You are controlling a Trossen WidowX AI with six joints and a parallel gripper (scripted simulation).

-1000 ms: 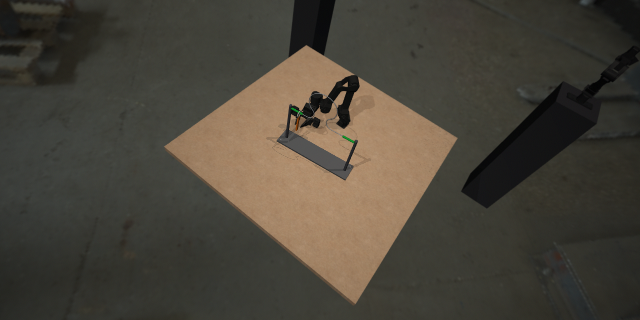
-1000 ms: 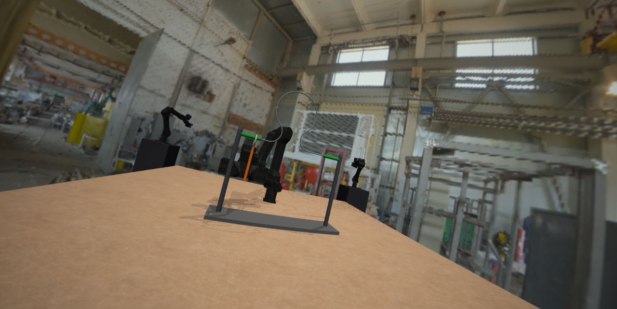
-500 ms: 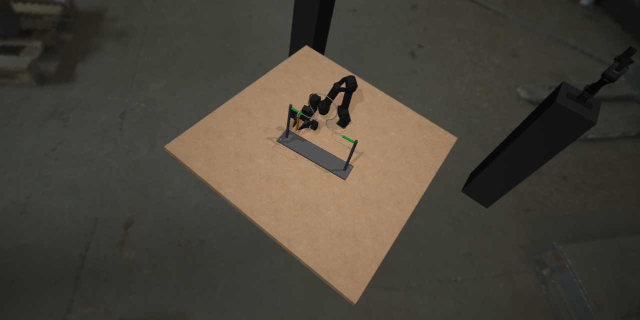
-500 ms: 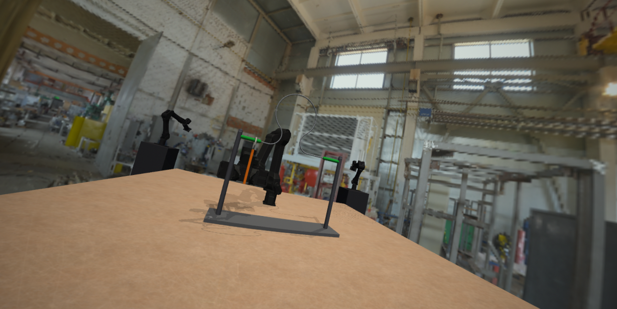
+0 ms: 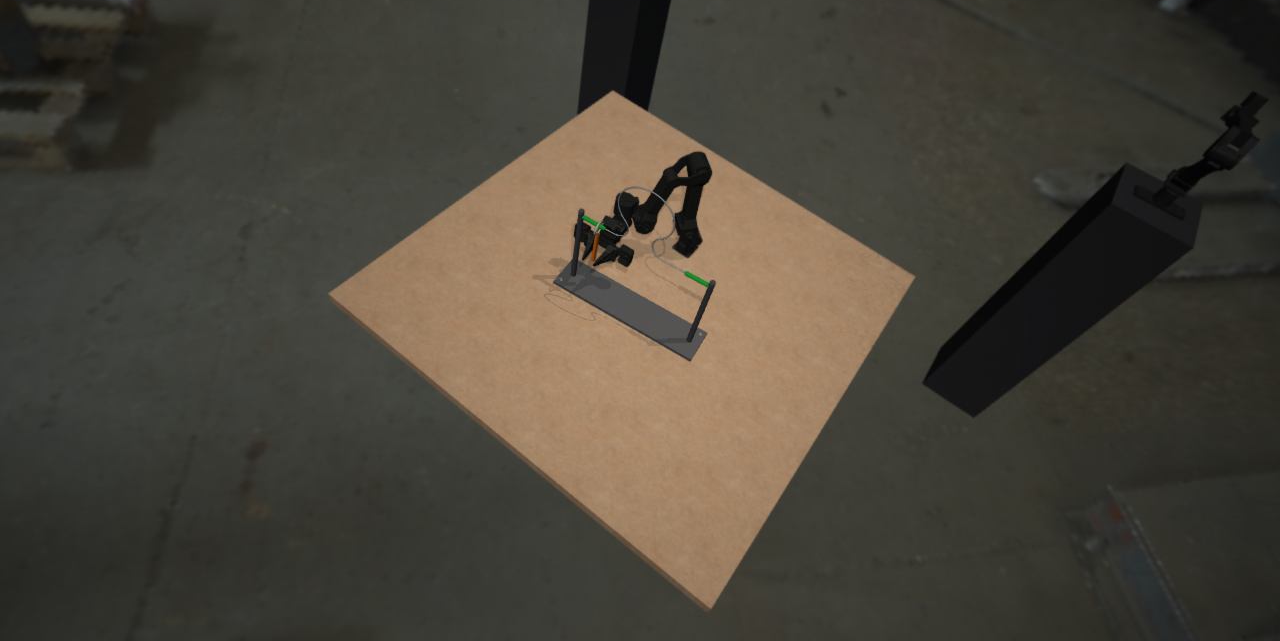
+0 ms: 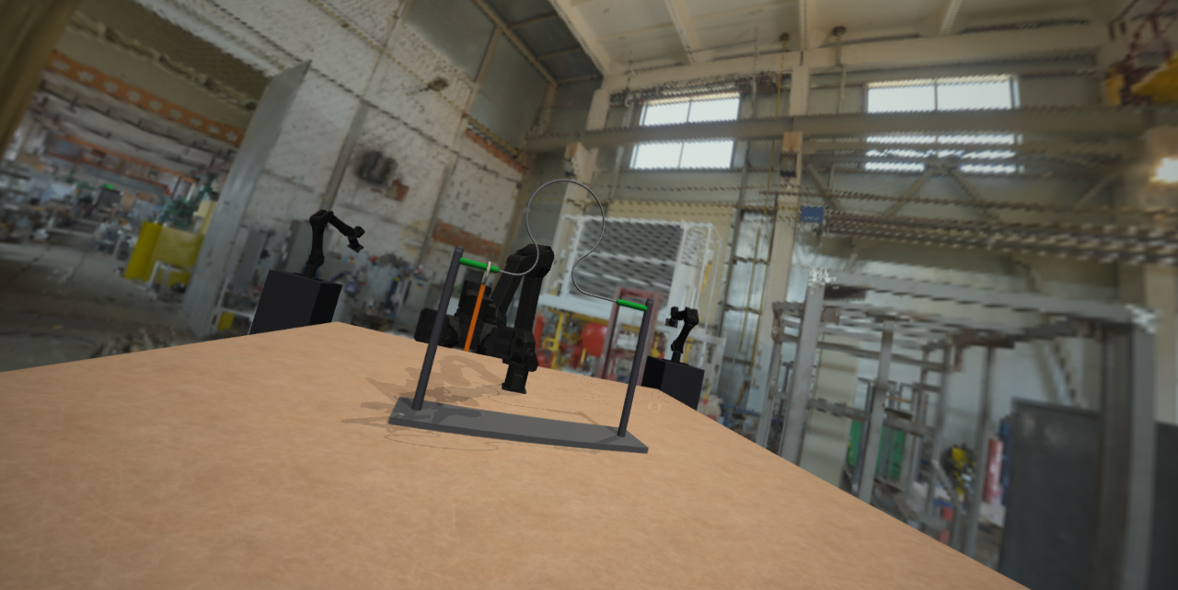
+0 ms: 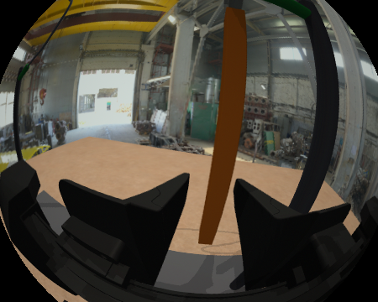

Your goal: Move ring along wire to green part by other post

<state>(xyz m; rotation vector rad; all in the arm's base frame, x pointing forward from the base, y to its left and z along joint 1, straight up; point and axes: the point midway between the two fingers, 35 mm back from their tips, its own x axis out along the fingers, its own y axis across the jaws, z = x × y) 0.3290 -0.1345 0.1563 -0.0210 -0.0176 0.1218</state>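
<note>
The ring [image 6: 487,267] hangs on the green part [image 5: 588,221] [image 6: 471,263] [image 7: 291,7] by the left post [image 5: 577,243] [image 6: 436,330] [image 7: 328,92] of the top and exterior views. Its orange handle [image 5: 595,246] [image 6: 475,316] [image 7: 233,84] points down, slightly slanted. My gripper [image 5: 590,260] [image 7: 212,181] is partly open. In the wrist view, the handle's lower part shows between the fingertips, with gaps on both sides. The ring is out of the wrist view. The other green part [image 5: 698,279] [image 6: 631,305] [image 7: 23,72] is bare.
The thin grey wire [image 6: 604,215] [image 7: 50,35] loops high between the green parts, close to my arm in the top view. The other post [image 5: 701,312] [image 6: 635,368] [image 7: 18,117] stands at the far end of the dark base [image 5: 640,310] [image 6: 518,429].
</note>
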